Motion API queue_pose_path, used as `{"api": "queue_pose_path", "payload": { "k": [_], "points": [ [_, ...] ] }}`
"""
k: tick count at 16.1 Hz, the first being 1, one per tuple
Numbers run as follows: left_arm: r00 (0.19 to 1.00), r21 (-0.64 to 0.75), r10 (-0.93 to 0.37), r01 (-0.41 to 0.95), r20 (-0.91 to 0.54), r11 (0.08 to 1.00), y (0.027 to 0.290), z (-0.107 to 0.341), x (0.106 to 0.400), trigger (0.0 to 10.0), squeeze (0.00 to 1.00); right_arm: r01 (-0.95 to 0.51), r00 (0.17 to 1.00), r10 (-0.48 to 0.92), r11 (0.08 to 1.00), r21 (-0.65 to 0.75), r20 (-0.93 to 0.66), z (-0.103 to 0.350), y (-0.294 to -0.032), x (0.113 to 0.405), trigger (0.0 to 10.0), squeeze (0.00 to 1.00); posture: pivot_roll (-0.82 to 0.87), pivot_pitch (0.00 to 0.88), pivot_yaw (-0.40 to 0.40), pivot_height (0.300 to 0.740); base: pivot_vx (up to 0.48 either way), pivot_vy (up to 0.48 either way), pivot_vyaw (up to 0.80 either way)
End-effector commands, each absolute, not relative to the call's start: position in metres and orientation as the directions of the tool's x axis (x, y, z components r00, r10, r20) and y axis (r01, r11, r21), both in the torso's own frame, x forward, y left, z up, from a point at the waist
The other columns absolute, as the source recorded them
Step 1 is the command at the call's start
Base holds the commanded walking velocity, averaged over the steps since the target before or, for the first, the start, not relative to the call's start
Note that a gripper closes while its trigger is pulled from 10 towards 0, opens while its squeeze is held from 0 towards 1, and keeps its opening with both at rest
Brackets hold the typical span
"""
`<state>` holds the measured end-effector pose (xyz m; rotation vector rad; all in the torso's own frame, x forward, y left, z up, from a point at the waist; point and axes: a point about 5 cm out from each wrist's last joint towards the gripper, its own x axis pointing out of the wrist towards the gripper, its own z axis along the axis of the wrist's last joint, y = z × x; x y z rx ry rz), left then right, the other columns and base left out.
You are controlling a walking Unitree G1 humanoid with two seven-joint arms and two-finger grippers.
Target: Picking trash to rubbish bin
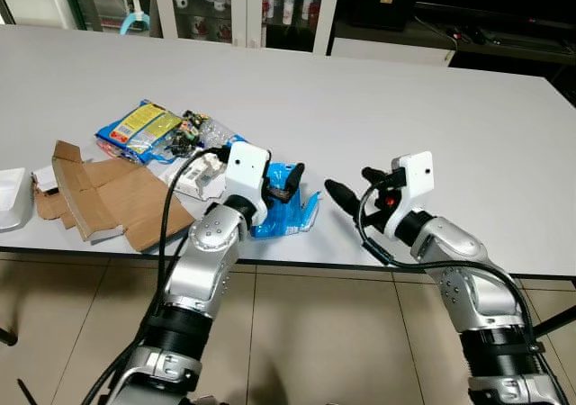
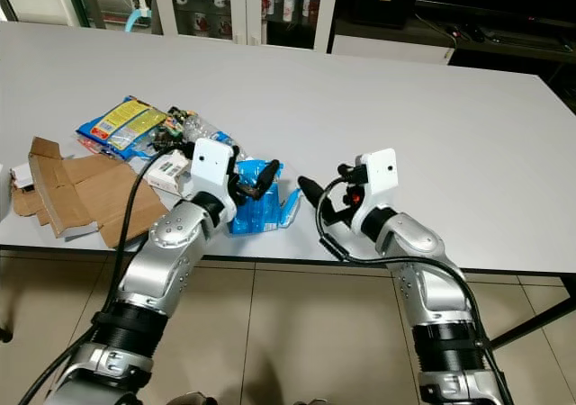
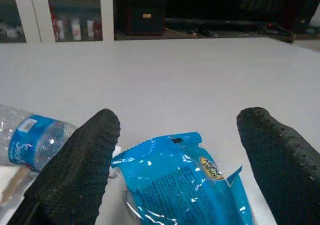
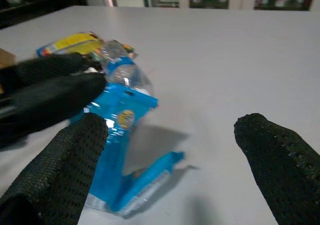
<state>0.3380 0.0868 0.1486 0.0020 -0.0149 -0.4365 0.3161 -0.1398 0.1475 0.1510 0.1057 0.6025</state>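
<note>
Blue wrapper (image 1: 286, 212) lies near the white table's (image 1: 405, 108) front edge. Left gripper (image 3: 175, 155) poised over the wrapper, fingers spread either side. Right gripper (image 1: 346, 195) just right of the wrapper, fingers parted. Beyond the wrapper: crushed plastic bottle (image 4: 120, 70), yellow packet (image 1: 139, 128), cardboard (image 1: 108, 198).

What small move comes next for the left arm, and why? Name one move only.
Probably lower the left end effector a little and close it on the blue wrapper. Its fingers are open and straddle the wrapper, which lies on the white table near its front edge. The open right end effector waits beside it, apart from the wrapper.
</note>
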Motion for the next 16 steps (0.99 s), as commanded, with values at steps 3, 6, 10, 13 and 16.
{"api": "queue_pose_path", "payload": {
  "k": [3,6,10,13,16],
  "points": [
    [0.915,0.023,-0.402,0.402,0.016,0.915,0.088,0.151,0.34,10.0,0.0,-0.619,0.771,0.635,0.765,0.181,-0.045,0.151,-0.138,0.306,10.0,0.0,-0.08,0.065,-0.088,0.74,0.0,0.0,0.0],
    [0.95,0.02,-0.311,0.31,0.04,0.95,0.098,0.159,0.343,10.0,0.0,-0.632,0.759,0.65,0.75,0.195,-0.043,0.15,-0.137,0.303,10.0,0.0,-0.07,0.065,-0.09,0.74,0.0,0.0,0.0],
    [0.949,0.0,-0.316,0.316,-0.011,0.949,0.1,0.149,0.342,10.0,0.0,-0.637,0.753,0.656,0.746,0.195,-0.051,0.15,-0.135,0.302,10.0,0.0,-0.08,0.066,-0.09,0.74,0.0,0.0,0.0],
    [0.94,-0.019,-0.334,0.334,-0.068,0.942,0.092,0.138,0.34,10.0,0.0,-0.648,0.744,0.667,0.736,0.196,-0.044,0.153,-0.134,0.3,10.0,0.0,-0.09,0.067,-0.091,0.74,0.0,0.0,0.0],
    [0.931,-0.032,-0.347,0.346,-0.114,0.938,0.085,0.129,0.34,10.0,0.0,-0.65,0.742,0.669,0.734,0.199,-0.044,0.153,-0.133,0.299,10.0,0.0,-0.09,0.067,-0.089,0.74,0.0,0.0,0.0]
  ]
}}
